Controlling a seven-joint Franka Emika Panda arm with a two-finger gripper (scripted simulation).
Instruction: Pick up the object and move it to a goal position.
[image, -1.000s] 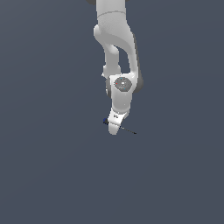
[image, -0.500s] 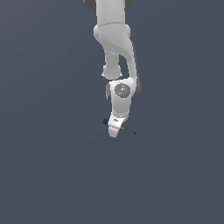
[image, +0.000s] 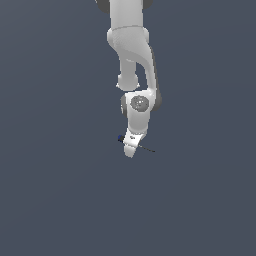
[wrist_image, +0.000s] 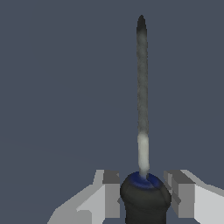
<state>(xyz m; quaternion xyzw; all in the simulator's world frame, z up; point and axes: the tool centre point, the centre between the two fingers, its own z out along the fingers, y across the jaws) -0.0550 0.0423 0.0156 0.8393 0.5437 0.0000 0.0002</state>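
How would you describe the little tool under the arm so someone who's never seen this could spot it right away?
Follow the white arm down to its gripper over the plain grey floor. The screwdriver-like tool sits between the gripper's fingers. It is the only dark thing there: a black handle with a blue end and a thin needle shaft sticking out sideways.

Over the last second the arm (image: 134, 60) has eased a little lower in the exterior view, and the gripper (image: 130, 150) has come down with it. The screwdriver (image: 137, 144) has stayed practically where it was, and it lies crosswise at the fingers (image: 131, 148) as before.
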